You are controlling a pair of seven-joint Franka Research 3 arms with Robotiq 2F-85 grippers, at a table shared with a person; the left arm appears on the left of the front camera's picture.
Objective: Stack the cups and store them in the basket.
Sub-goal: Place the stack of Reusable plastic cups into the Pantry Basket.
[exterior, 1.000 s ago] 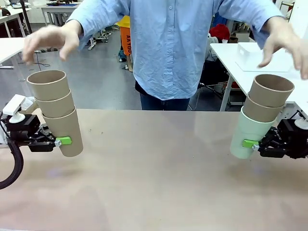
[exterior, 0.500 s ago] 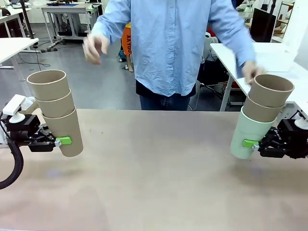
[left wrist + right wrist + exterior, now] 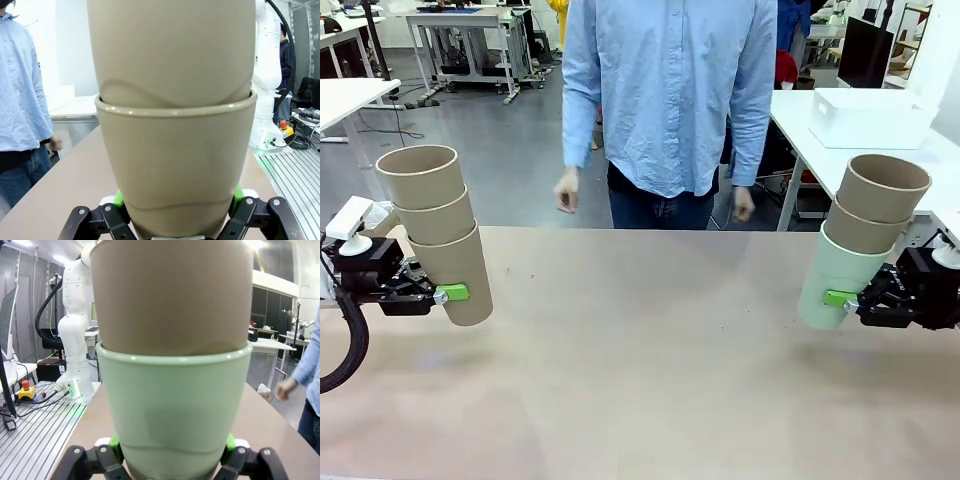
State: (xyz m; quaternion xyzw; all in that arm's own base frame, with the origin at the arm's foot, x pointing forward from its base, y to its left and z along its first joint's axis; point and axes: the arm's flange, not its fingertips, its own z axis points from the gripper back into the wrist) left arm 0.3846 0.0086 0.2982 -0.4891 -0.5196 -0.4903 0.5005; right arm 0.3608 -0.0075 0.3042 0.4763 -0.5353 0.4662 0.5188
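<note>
My left gripper [image 3: 450,293] is shut on the bottom cup of a stack of three tan cups [image 3: 435,225], held upright above the table's left side. In the left wrist view the green pads [image 3: 118,199] press both sides of that tan cup [image 3: 175,165]. My right gripper [image 3: 840,298] is shut on a mint green cup [image 3: 840,275] with two tan cups [image 3: 878,200] nested in it, at the table's right side. The right wrist view shows the mint cup [image 3: 172,405] gripped between the fingers. The white basket [image 3: 868,118] sits on a side table at the far right.
A person in a light blue shirt [image 3: 665,90] stands at the far edge, both hands hanging down. The tan tabletop [image 3: 640,360] lies open between the two stacks. White tables and lab gear stand farther back.
The person's hands, raised over both stacks a second ago, have dropped to their sides. Both grippers and their cup stacks have stayed in place.
</note>
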